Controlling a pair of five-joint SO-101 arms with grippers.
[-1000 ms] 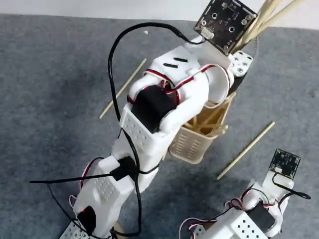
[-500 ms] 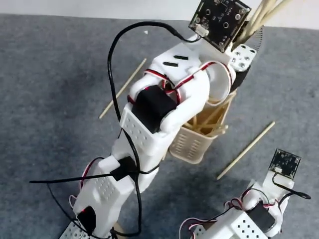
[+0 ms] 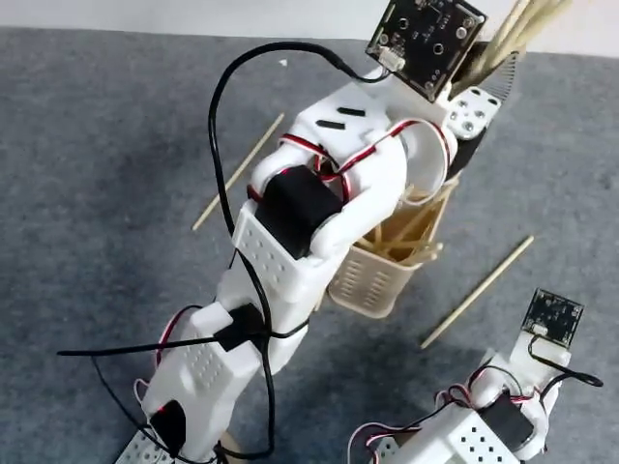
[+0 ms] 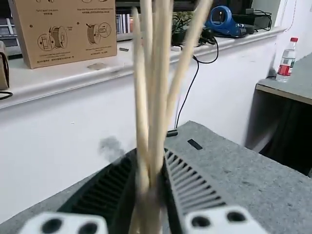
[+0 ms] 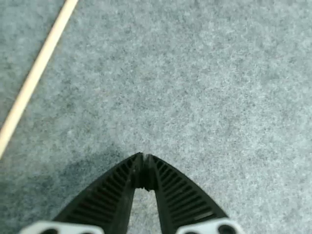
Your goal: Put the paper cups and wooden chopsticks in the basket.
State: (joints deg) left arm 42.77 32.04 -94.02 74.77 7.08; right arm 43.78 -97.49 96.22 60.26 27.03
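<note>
Grey felt table (image 3: 97, 145). A loose chopstick (image 3: 239, 172) lay flat, well to the left of the left gripper (image 4: 151, 163). That gripper was opening around a bundle of chopsticks (image 4: 153, 73), which stood up out of its jaws. The basket (image 3: 379, 280) sat below it, with other chopsticks (image 3: 411, 232) inside. A second chopstick (image 3: 478, 291) lay on the felt between the basket and the right gripper (image 5: 145, 160). The right gripper's jaws met tip to tip, holding nothing, low over the felt, with that chopstick near.
</note>
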